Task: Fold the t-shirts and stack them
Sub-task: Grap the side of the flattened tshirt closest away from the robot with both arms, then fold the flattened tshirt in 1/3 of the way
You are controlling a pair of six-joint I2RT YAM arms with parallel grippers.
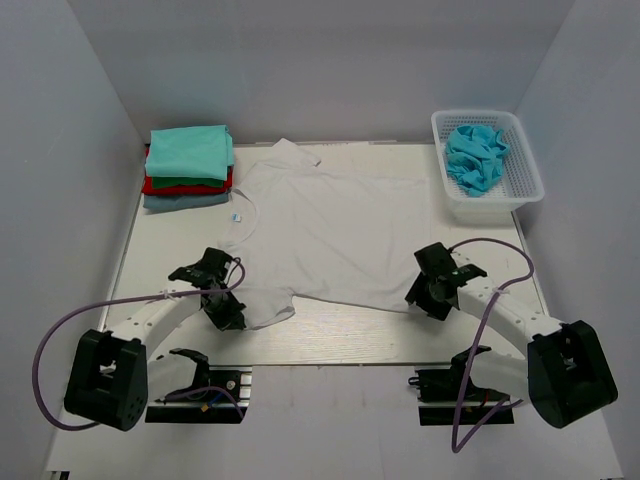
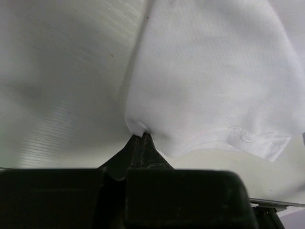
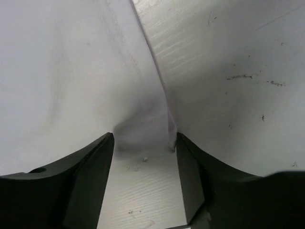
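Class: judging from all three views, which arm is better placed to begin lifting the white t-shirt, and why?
Left, probably. The left claw is shut on the near edge of the white t-shirt, with cloth pinched at its tips. The right claw straddles the shirt's near-right corner with jaws apart, gripping nothing yet.

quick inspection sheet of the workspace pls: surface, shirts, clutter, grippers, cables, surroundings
surface: white table, a few dark specks in the right wrist view
job's things: white t-shirt spread flat mid-table; folded t-shirts stacked at the far left, teal on top, then green, red, grey-blue lowest; light blue t-shirts crumpled in the basket
clutter: white lattice basket at the far right; nothing else seen
grippers: left gripper shut on the white t-shirt's near edge; right gripper open, jaws either side of the cloth's edge
cables: left purple cable loops out beside its arm; right purple cable arcs above the table
surroundings: plain white walls on three sides
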